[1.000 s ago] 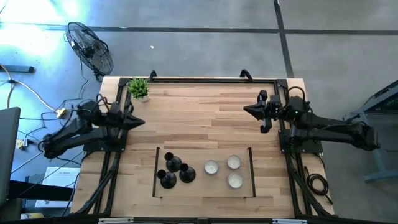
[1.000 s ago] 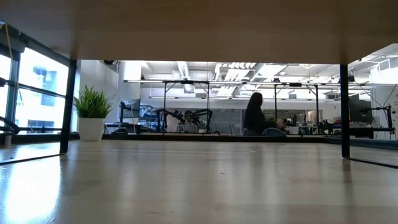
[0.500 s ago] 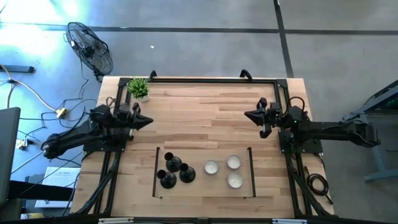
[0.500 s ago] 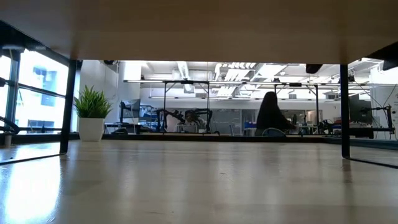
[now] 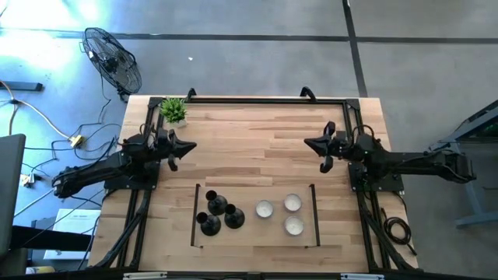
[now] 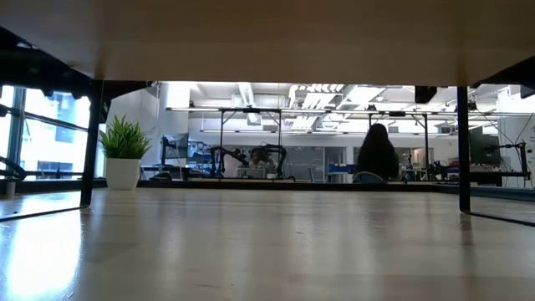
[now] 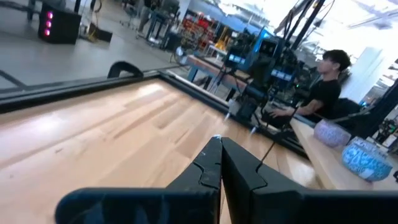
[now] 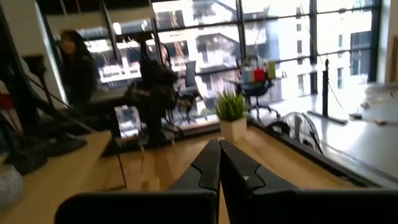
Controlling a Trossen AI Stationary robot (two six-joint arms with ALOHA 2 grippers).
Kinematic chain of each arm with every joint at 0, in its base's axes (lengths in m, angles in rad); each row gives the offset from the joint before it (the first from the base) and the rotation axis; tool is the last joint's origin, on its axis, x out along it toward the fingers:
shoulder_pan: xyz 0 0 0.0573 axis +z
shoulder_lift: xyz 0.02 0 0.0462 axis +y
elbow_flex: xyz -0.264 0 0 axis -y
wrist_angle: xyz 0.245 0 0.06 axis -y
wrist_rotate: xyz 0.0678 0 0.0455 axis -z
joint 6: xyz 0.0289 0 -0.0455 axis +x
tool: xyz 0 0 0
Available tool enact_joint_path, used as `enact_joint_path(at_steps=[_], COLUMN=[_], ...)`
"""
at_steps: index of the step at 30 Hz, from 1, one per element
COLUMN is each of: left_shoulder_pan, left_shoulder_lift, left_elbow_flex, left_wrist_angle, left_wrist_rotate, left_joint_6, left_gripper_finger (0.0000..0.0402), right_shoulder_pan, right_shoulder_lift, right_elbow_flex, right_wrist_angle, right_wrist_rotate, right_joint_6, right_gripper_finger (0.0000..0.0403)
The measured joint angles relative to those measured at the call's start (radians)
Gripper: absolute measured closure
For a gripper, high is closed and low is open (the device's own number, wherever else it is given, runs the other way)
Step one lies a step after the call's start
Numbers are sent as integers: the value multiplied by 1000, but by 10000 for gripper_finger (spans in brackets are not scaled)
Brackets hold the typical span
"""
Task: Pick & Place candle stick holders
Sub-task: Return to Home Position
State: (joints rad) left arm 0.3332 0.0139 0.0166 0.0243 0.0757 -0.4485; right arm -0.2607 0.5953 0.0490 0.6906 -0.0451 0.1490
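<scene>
Three black candle stick holders stand close together on their round bases near the table's front, left of centre. They are in the left part of an area marked by two black strips. My left gripper hovers shut over the table's left side, pointing level toward the middle, far from the holders. In the left wrist view its fingers meet with nothing between them. My right gripper hovers shut over the right side, facing the left one; its fingers are also empty.
Three small bowls sit right of the holders, between the black strips. A small green potted plant stands at the far left corner. A black frame runs along the table's far edge. A person is in the room beyond.
Both arms have come down. My left gripper has moved toward the table's right edge, further over the table, and rolled a little. My right gripper has sunk and shifted slightly toward the near edge. Both stayed shut. The person behind has walked to the right.
</scene>
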Motion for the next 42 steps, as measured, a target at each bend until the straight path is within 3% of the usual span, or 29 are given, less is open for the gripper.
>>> enact_joint_path(at_steps=[4, 14, 25, 32, 42], left_shoulder_pan=[0, 0, 0, 0, 0], left_shoulder_lift=[-1, 0, 0, 0, 0], left_elbow_flex=[-1, -3, -4, -4, -4], left_wrist_angle=[0, 4, 17, 18, 2], left_wrist_rotate=[0, 42, 99, 72, 4], left_joint_6=[7, -2, -13, 0, 3], left_gripper_finger=[401, 401, 401, 401, 401], right_shoulder_pan=[0, 0, 0, 0, 0], right_shoulder_lift=[0, -17, -242, -408, -460], right_elbow_flex=[0, 0, 0, 0, 0], right_wrist_angle=[-67, -30, -222, -402, -546], right_wrist_rotate=[9, -77, -70, -14, 65], right_joint_6=[7, 9, 35, 32, 29], right_gripper_finger=[403, 403, 403, 403, 403])
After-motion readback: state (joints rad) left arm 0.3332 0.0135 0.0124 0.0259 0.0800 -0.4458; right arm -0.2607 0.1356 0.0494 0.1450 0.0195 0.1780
